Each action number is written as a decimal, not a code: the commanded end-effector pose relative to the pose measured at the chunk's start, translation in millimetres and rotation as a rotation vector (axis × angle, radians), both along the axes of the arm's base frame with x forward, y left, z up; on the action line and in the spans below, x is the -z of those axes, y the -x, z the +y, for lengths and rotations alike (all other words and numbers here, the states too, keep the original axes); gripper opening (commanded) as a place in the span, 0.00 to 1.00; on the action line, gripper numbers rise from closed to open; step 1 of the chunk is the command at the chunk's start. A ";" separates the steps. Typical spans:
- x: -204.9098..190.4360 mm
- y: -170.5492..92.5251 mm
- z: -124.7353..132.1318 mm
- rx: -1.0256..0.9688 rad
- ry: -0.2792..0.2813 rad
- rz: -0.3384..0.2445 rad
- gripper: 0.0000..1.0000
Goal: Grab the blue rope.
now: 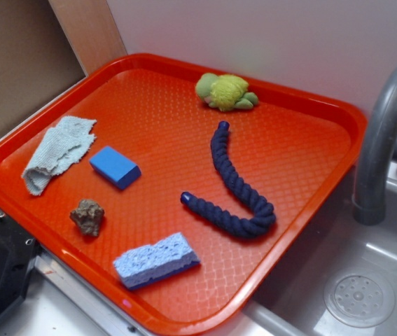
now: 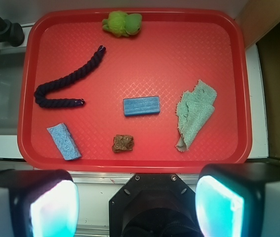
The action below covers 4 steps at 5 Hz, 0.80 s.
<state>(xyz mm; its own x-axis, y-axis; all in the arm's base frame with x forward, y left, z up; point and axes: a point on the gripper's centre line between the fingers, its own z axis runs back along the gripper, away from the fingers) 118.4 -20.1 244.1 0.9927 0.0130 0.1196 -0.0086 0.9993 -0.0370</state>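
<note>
The blue rope (image 1: 237,185) is a thick dark navy twisted cord bent in a J. It lies on the right half of the red tray (image 1: 310,105). In the wrist view the blue rope (image 2: 65,84) lies at the tray's left side. My gripper (image 2: 137,207) is open and empty, its two pads wide apart, high above the tray's near edge and well away from the rope. The gripper does not show in the exterior view.
On the tray lie a light blue sponge (image 1: 156,260), a small blue block (image 1: 115,166), a brown rock (image 1: 87,216), a pale green cloth (image 1: 58,150) and a green plush toy (image 1: 226,92). A sink (image 1: 352,294) with a grey faucet (image 1: 384,133) lies right of the tray.
</note>
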 end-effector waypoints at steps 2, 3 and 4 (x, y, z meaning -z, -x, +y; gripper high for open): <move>6.3 -24.7 -50.0 0.019 0.183 0.046 1.00; 23.3 -49.4 -98.3 -0.042 0.162 0.042 1.00; 36.0 -72.9 -123.7 -0.160 0.152 0.024 1.00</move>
<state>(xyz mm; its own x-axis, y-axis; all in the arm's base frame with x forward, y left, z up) 185.9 -142.4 194.9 0.9779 0.2030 0.0490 -0.1939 0.9698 -0.1477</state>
